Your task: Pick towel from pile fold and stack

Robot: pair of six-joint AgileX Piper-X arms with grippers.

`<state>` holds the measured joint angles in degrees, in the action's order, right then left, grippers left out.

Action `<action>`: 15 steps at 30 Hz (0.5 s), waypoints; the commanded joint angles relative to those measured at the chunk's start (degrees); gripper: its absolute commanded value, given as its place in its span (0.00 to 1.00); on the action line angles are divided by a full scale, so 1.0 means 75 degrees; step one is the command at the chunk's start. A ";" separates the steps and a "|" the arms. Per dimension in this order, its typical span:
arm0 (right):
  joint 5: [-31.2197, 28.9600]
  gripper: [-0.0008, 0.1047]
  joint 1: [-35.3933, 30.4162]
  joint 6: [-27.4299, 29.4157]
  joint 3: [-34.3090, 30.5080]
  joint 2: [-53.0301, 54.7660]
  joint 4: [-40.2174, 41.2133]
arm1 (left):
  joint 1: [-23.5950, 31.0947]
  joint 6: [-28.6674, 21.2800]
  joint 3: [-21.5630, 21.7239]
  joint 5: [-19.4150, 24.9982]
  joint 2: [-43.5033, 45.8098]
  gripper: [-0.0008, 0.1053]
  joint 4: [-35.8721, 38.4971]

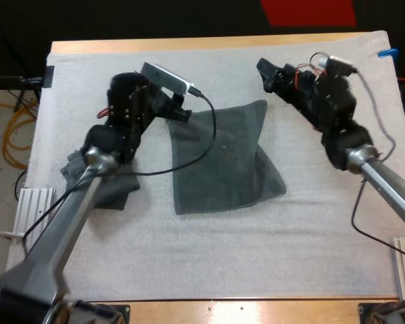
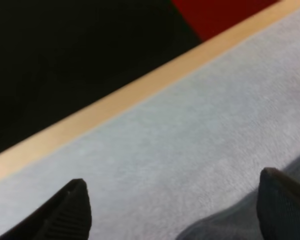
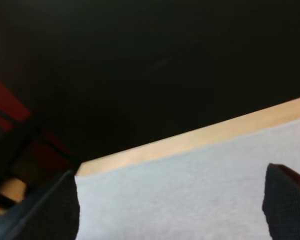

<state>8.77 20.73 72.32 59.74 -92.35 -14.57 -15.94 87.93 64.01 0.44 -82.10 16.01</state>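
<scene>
On the mat (image 1: 256, 256), at its middle, a towel (image 1: 223, 158) lies spread flat, a crumpled pile (image 1: 115, 192) at its left, the left gripper (image 1: 179, 111) released at the towel's far left corner, the right gripper (image 1: 264, 69) released over bare mat beyond the far right corner.

Grey-green on white
The spread towel (image 1: 224, 162) and the crumpled towel (image 1: 125, 194) are plain dark grey-green; the mat (image 1: 209, 253) beneath is white, the table (image 1: 189, 44) light wood.
</scene>
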 commanded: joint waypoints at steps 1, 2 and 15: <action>0.0123 0.71 -0.0019 0.0652 0.0108 0.0391 0.0710 | -0.0011 0.0023 0.0089 0.0218 0.0440 0.63 0.0234; 0.0119 0.71 -0.0019 0.0763 0.0114 0.0535 0.0901 | -0.0011 0.0045 0.0089 0.0206 0.0604 0.63 0.0342; -0.0170 0.71 -0.0019 0.1852 0.0110 0.3231 0.5651 | -0.0029 0.1718 0.0073 -0.0205 0.3342 0.63 0.3707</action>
<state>7.66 20.73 85.28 60.01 -68.81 25.88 -15.94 99.94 64.30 -0.71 -57.42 42.35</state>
